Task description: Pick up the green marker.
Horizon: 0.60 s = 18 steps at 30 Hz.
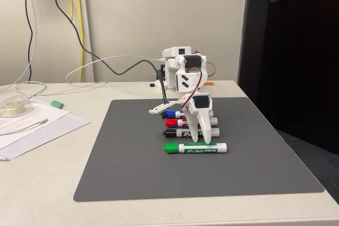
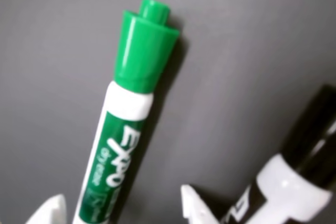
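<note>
Markers lie in a short row at the middle of the dark mat point(image 1: 132, 168) on the tabletop point(image 1: 53, 183), and the green marker point(image 1: 195, 147) is the one nearest the camera in the fixed view, flat on the mat with its long axis running left to right and its cap to the left. Behind it sit the black marker point(image 1: 183, 133), the red marker point(image 1: 177, 123) and the blue marker point(image 1: 172, 114). The gripper point(image 1: 204, 136) reaches down over the row, with its jaws spread apart and holding nothing. In the wrist view the green marker point(image 2: 126, 129) runs from the bottom edge up toward the top centre, cap uppermost, and its barrel passes between the two white fingertips point(image 2: 191, 205) at the lower edge; the black marker point(image 2: 294, 182) lies just outside, at lower right. The tips seem not to touch the barrel, though the blur makes that hard to tell. The barrel lies crosswise to the closing direction, so closing the jaws should probably catch it.
</note>
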Motion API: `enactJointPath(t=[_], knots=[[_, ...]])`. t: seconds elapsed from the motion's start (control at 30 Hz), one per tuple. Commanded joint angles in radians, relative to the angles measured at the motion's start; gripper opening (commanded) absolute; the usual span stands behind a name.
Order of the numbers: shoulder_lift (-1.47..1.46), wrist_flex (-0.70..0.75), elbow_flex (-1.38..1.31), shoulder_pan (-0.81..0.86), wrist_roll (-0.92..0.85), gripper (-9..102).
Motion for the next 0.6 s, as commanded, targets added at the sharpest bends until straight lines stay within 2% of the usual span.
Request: enactJointPath(t=[0.0,0.2,0.4,0.57], knots=[[0.017,-0.009,-0.005,0.008,-0.008,34],[0.018,-0.037,-0.005,0.012,0.130,34],[0.023,-0.084,-0.005,0.012,0.256,26],[0.011,-0.107,-0.005,0.012,0.291,22]])
